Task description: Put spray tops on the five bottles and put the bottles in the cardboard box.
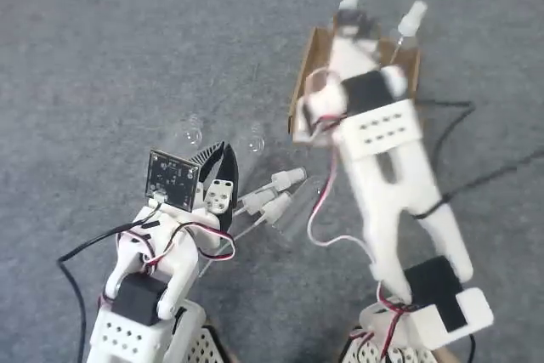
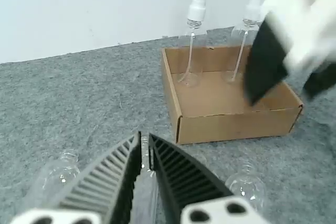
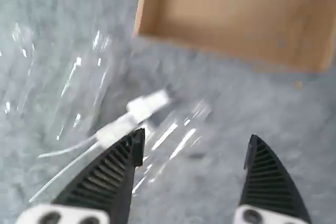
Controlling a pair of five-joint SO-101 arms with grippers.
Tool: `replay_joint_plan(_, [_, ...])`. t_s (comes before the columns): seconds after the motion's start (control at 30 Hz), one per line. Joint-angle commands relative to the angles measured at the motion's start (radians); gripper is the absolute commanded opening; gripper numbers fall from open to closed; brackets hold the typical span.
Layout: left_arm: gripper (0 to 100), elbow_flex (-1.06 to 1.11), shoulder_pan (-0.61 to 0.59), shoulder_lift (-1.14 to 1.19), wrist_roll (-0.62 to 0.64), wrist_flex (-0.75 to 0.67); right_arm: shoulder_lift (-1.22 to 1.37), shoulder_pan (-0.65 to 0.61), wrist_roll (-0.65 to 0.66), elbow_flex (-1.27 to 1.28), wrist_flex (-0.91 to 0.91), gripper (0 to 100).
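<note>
Your right tool (image 3: 197,136), spread wide, hangs over a lying bottle (image 3: 181,129) — come down crooked and it rolls away.

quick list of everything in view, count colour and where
cardboard box: 1, brown, far right of the mat
bottles with spray tops: 2, clear with white tops, standing in the box
bottles without tops: 3, clear, on the mat in front of the box
loose spray tops: 3, white, lying on the mat between the arms
mat: 1, grey, under everything
left gripper: 1, black, shut, raised over the mat
right gripper: 1, black, open, above a lying bottle
</note>
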Motion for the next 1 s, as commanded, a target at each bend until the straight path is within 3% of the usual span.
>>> replay_joint_plan(0.0, [1, -0.007, -0.006, -0.017, -0.009, -0.029, -0.061, -0.059, -0.086, 0.196, -0.179, 24.1])
replay_joint_plan(0.17, [1, -0.007, -0.006, -0.017, -0.009, -0.029, -0.056, -0.108, -0.152, 0.402, -0.374, 24.1])
replay_joint_plan(0.43, [1, -0.005, -0.006, -0.017, -0.009, -0.031, -0.056, -0.150, -0.206, 0.568, -0.536, 24.1])
replay_joint_plan(0.97, [1, -0.005, -0.006, -0.017, -0.009, -0.028, -0.050, -0.148, -0.178, 0.629, -0.549, 24.1])
